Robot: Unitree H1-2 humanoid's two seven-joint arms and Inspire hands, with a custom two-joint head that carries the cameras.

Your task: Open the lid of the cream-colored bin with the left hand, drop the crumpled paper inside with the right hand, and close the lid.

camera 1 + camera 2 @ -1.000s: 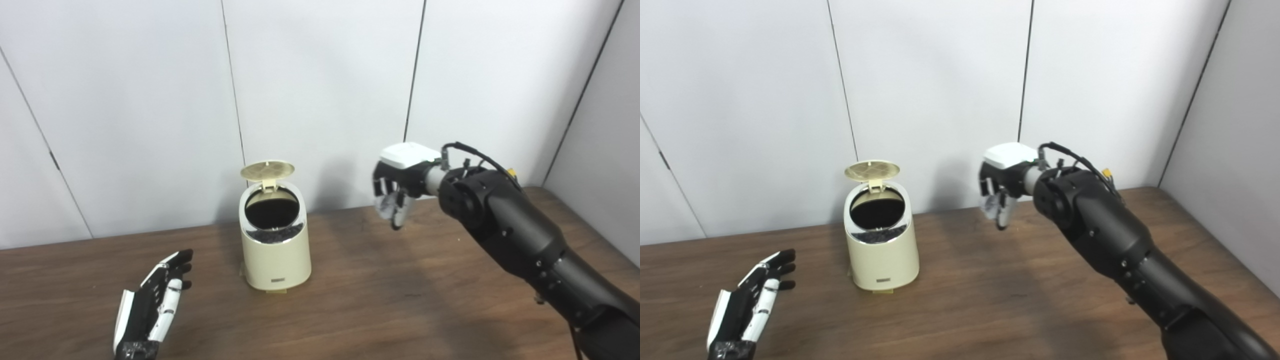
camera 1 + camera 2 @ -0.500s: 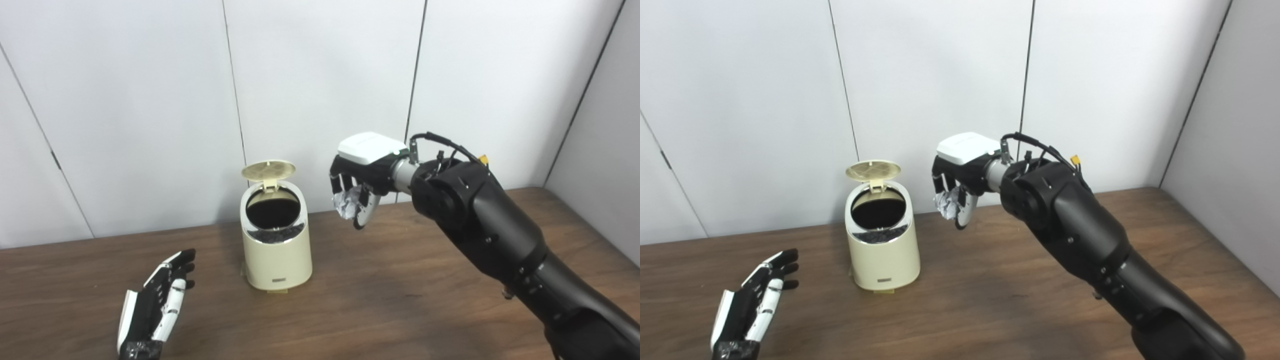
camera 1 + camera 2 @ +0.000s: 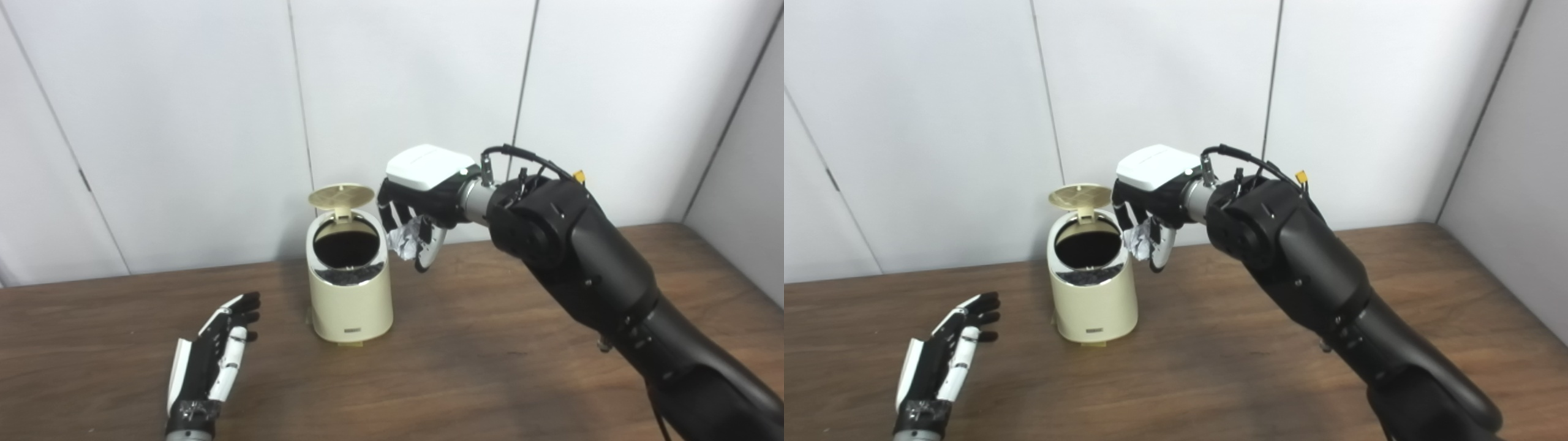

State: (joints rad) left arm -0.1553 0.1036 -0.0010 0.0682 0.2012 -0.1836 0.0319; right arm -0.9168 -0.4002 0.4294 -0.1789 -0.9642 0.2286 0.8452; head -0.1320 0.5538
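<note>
The cream-colored bin stands on the wooden table with its round lid tipped up at the back and its dark mouth open. My right hand is shut on the crumpled paper and holds it in the air just right of the bin's rim, at about lid height. It also shows in the right eye view. My left hand is held upright and partly open, left of the bin and apart from it.
A white panelled wall rises directly behind the bin. A grey side wall closes the table's right end. My right arm stretches across the right half of the table.
My right hand has carried the crumpled paper leftward from mid-table to beside the bin's rim. The camera has shifted slightly. The left hand and the open lid hold still.
</note>
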